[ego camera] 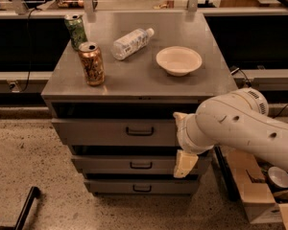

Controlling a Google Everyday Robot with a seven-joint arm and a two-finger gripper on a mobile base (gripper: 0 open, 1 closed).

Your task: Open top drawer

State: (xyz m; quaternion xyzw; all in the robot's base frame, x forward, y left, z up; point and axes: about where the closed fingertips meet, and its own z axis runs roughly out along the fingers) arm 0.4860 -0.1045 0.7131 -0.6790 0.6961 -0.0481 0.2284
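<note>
Top drawer (pixel 101 132) sits directly under the cabinet top (pixel 144 83), its front seemingly shut or at most barely ajar, with the black handle (pixel 139 131) ungrasped. Gripper (pixel 182 140) hangs at the drawer's right end, right of the handle, holding nothing; how far open it is I cannot tell. Reaching, grasping and pulling all remain.

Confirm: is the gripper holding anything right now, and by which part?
Nothing is held. The gripper hangs in front of the drawers' right end, well apart from the handle of the top drawer.
</note>
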